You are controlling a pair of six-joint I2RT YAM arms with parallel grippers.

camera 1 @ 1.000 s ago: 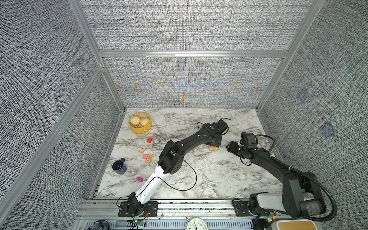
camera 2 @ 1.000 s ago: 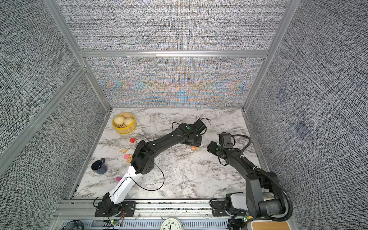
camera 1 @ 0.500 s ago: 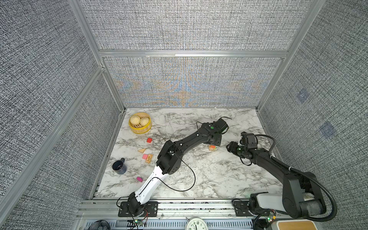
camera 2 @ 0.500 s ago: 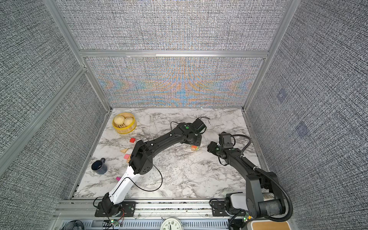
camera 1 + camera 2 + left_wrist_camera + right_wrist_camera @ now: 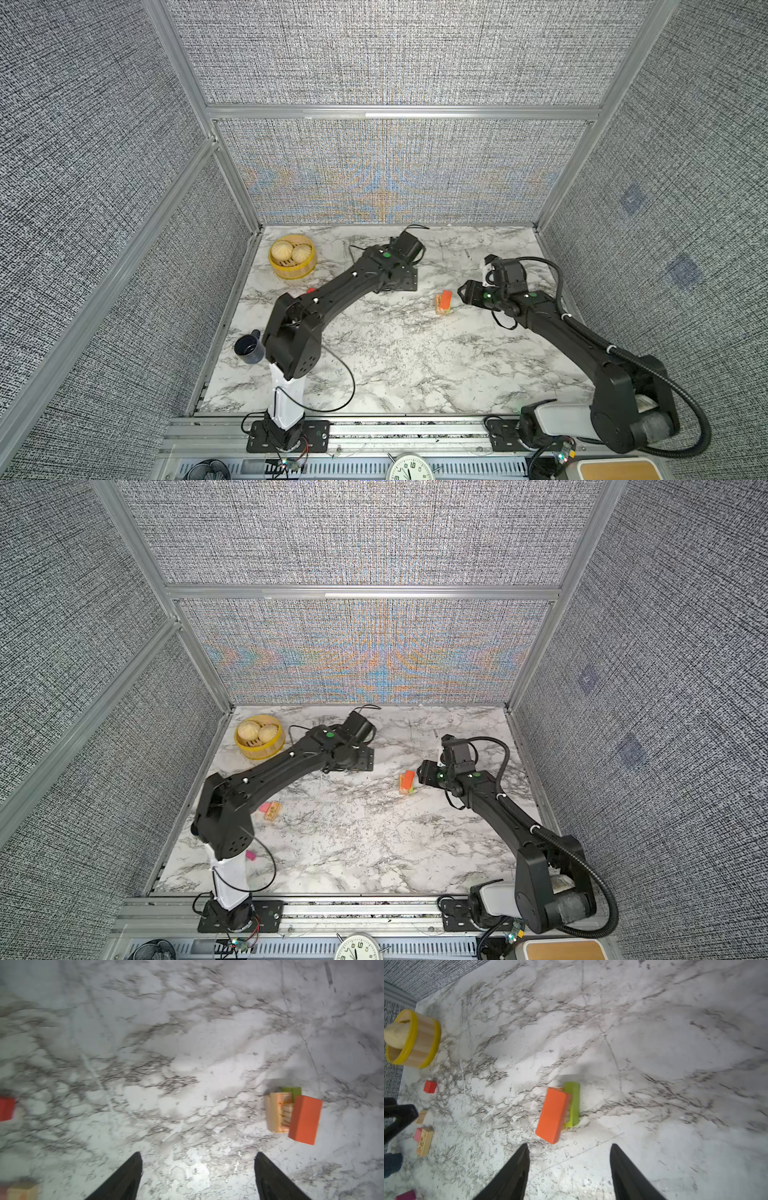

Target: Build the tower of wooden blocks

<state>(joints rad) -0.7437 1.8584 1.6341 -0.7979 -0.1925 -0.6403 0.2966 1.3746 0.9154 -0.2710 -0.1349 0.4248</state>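
The tower [image 5: 444, 302] is a low stack right of the table's middle. An orange bar [image 5: 553, 1114] lies on a tan block [image 5: 278, 1113] and overhangs it, with a lime-green bar [image 5: 572, 1104] against the side. My left gripper [image 5: 197, 1155] is open and empty, off to the stack's left; its wrist [image 5: 399, 274] shows in both top views. My right gripper [image 5: 569, 1145] is open and empty, its tips just short of the orange bar. Loose wood blocks lie at the left: a red cube [image 5: 430, 1086], a pink piece with a tan bar [image 5: 270, 810], and a magenta one [image 5: 250, 855].
A yellow steamer with buns [image 5: 292, 257] stands at the back left. A dark mug [image 5: 248, 347] sits by the left edge beside the left arm's elbow. Grey walls close the table on three sides.
My left gripper has opened, let go of the orange bar on the stack and drawn back to the left. The right arm has risen and shifted a little.
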